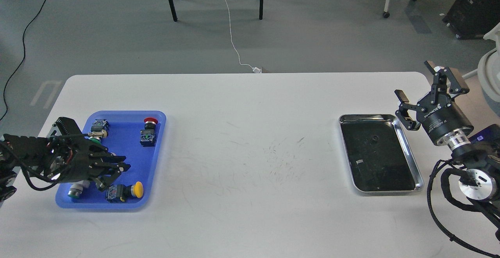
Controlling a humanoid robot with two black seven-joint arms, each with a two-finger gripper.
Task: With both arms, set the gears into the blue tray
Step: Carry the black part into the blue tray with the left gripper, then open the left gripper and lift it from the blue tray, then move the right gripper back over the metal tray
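While no gear is seen in either gripper, the moment is set out as follows.

Blue tray (158,133): placed at the left end of the white table (242,133); several push-button switches (149,132) with red, yellow and green caps are lying in it, and no gear can be made out among them.

Steel tray (417,168): placed at the right end of the table, well apart from the blue tray; a small dark ring-like thing, judged to be one of the gears (374,138), is seen on its black inside towards the far end. Other gears cannot be told against the black.

Left gripper (124,167): held low over the blue tray, pointing right; whether the fingers are parted or closed cannot be told, as they are dark and overlapping.

Right gripper (422,88): raised beside the far right corner of the steel tray; the fingers are spread wide and nothing is held.

Step in hand: judged to be the left gripper's work low over the blue tray, the right gripper being empty and still.

Next move: the left gripper must finish its work over the blue tray, while the right gripper stays raised and empty.
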